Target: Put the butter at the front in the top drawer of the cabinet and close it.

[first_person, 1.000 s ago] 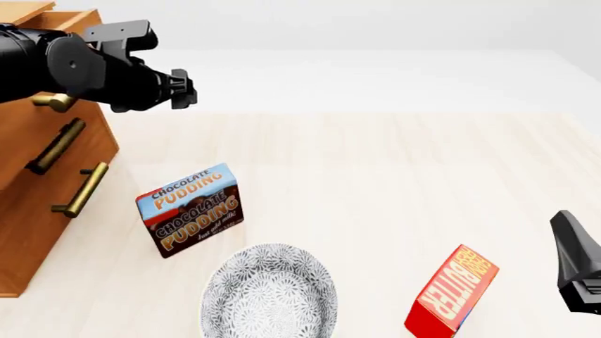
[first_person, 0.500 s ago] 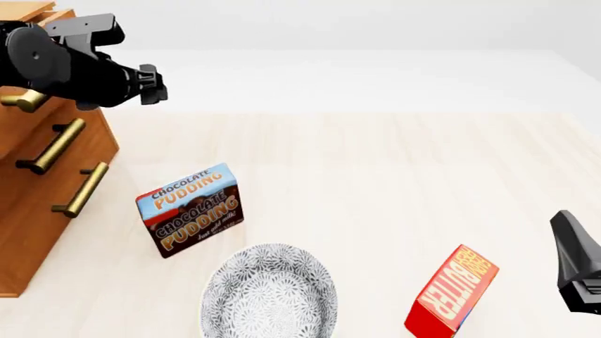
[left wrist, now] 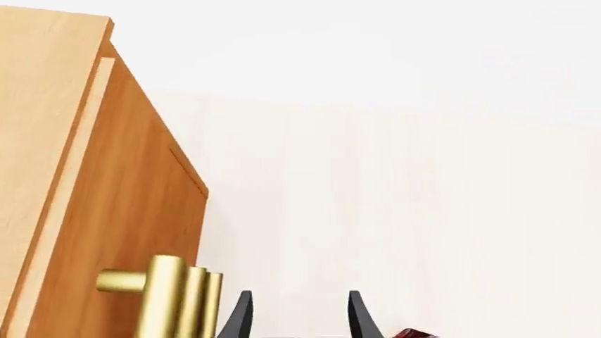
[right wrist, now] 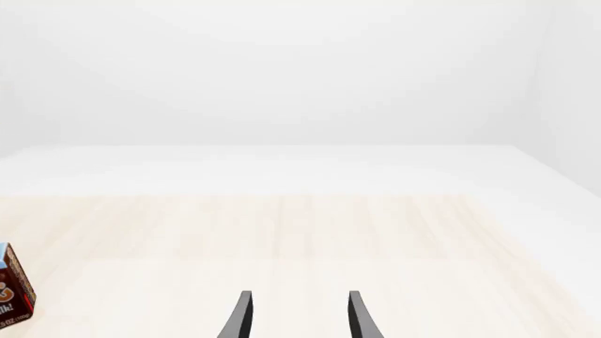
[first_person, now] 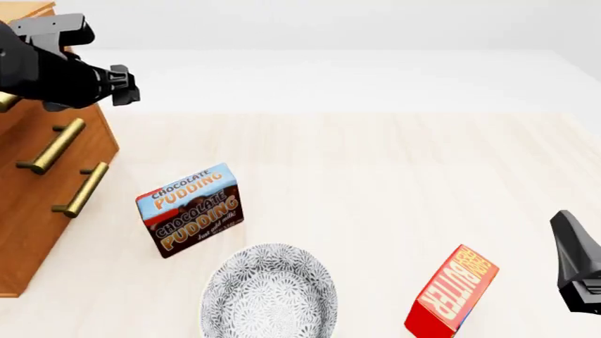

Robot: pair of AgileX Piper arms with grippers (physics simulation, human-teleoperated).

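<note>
The butter (first_person: pixel 452 292), a red carton with an orange-yellow face, stands tilted on the table near the front right. The honey-brown cabinet (first_person: pixel 38 211) stands at the left; it also shows in the left wrist view (left wrist: pixel 103 211). Its top drawer is mostly hidden behind my left arm; only a bit of its brass handle (first_person: pixel 5 103) shows. My left gripper (first_person: pixel 120 86) is up against the cabinet's upper front. In the left wrist view it (left wrist: pixel 298 320) is open and empty, beside brass handles (left wrist: pixel 174 299). My right gripper (right wrist: pixel 295 320) is open and empty, just right of the butter (first_person: pixel 568 239).
A brown-and-blue Chocolate Pudding box (first_person: pixel 193 210) stands left of centre; its edge shows in the right wrist view (right wrist: pixel 13 292). A grey patterned bowl (first_person: pixel 269 292) sits at the front. Two lower drawer handles (first_person: pixel 55 146) stick out from the cabinet.
My left arm has moved left toward the cabinet, and the top drawer's handle has gone left with it. The butter, pudding box, bowl and right gripper have not moved.
</note>
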